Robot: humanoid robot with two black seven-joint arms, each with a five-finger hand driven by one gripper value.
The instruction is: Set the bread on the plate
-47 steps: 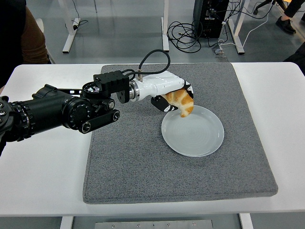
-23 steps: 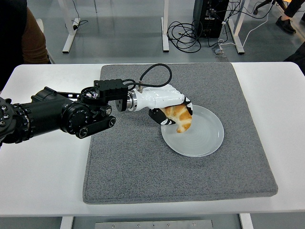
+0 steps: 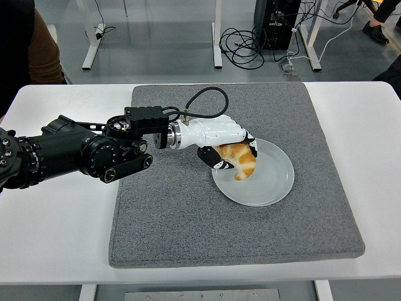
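- The left hand (image 3: 227, 145), white-shelled with black fingertips, reaches in from the left edge on a black arm (image 3: 69, 153) and sits over the left part of the plate (image 3: 272, 182)
- Its fingers are clamped on the bread (image 3: 239, 160), a golden-brown croissant-shaped piece that sticks out below and to the right of the palm
- The bread hangs tilted, its lower tip pointing down over the plate's left half; whether that tip touches the plate surface cannot be told from this view
- The plate is round, pale and glassy, and lies on the grey mat (image 3: 188, 219), right of the mat's middle
- The mat covers the centre of the white table (image 3: 56, 232), with bare table on both sides
- A black cable (image 3: 202, 99) loops up from the wrist and back down into the hand's shell
- At the top left a person (image 3: 25, 44) in dark and brown clothing stands beyond the table's far edge
- Floor cables (image 3: 247, 44) and desk legs show past the table at the top
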